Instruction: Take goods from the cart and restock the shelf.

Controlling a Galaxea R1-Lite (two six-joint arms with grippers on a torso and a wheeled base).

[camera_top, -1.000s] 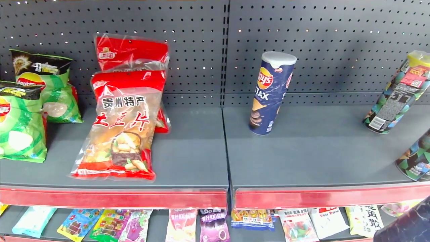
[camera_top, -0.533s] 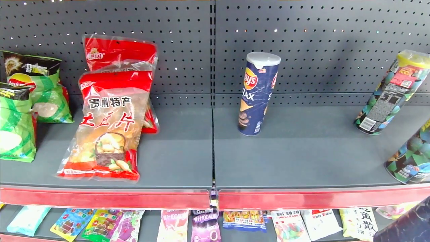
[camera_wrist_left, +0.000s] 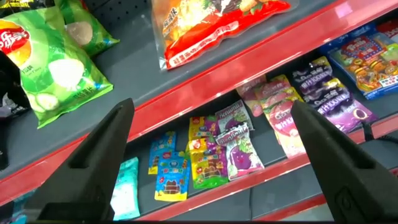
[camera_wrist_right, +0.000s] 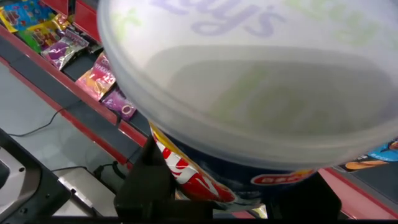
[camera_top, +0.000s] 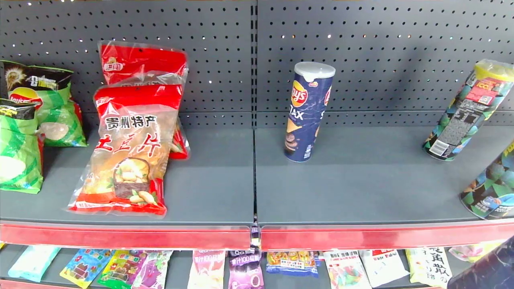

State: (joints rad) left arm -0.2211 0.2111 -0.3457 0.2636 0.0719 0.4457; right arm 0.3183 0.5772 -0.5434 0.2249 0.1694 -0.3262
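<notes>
A dark blue chip can (camera_top: pixel 307 114) with a white lid stands upright near the middle of the grey upper shelf (camera_top: pixel 361 188). My right gripper (camera_wrist_right: pixel 224 194) is shut on another chip can (camera_wrist_right: pixel 249 81), whose clear lid faces the wrist camera; its dark blue side (camera_top: pixel 484 269) pokes in at the head view's lower right corner, below the shelf's front edge. My left gripper (camera_wrist_left: pixel 211 104) is open and holds nothing. It hangs in front of the shelf's red front rail (camera_wrist_left: pixel 205 90), over the lower shelf.
Two red snack bags (camera_top: pixel 128 148) and green chip bags (camera_top: pixel 20 148) fill the shelf's left half. Two patterned cans (camera_top: pixel 466 112) stand at the far right. Free room lies in front of and beside the blue can. Candy packets (camera_top: pixel 249 269) line the lower shelf.
The head camera panned a little to the right a second ago and has been still since. The goods on the shelf have not moved.
</notes>
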